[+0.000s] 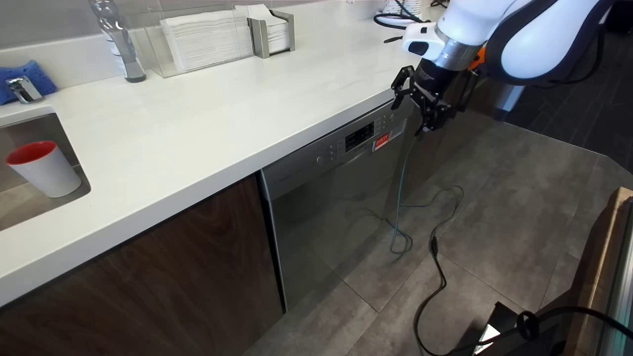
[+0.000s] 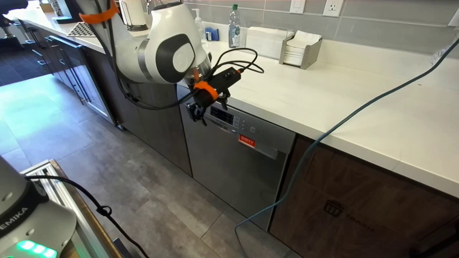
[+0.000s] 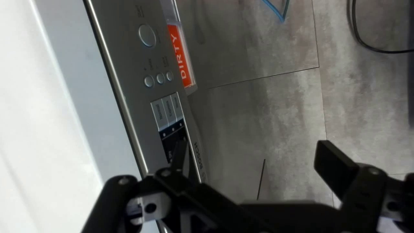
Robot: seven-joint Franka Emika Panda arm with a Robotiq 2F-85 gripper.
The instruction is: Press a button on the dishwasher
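Observation:
The dishwasher [image 1: 336,222] has a grey steel front under the white counter; it also shows in an exterior view [image 2: 229,168]. Its top control strip [image 3: 129,71] fills the left of the wrist view, with a large round button [image 3: 147,35], several small buttons [image 3: 160,78] and a dark display [image 3: 173,139]. No red light shows on the display. My gripper [image 1: 408,117] is open and empty at the counter edge, close in front of the strip; it also shows in an exterior view [image 2: 214,114]. In the wrist view its fingers [image 3: 252,153] are wide apart, the left one covering part of the display. Contact cannot be told.
The counter edge [image 1: 217,185] overhangs the strip. A red DIRTY sign [image 2: 247,140] sits below the buttons. A napkin holder [image 2: 310,53], a bottle [image 2: 235,28] and a sink holding a cup [image 1: 47,170] are farther along. A blue cable [image 2: 304,157] hangs to the floor.

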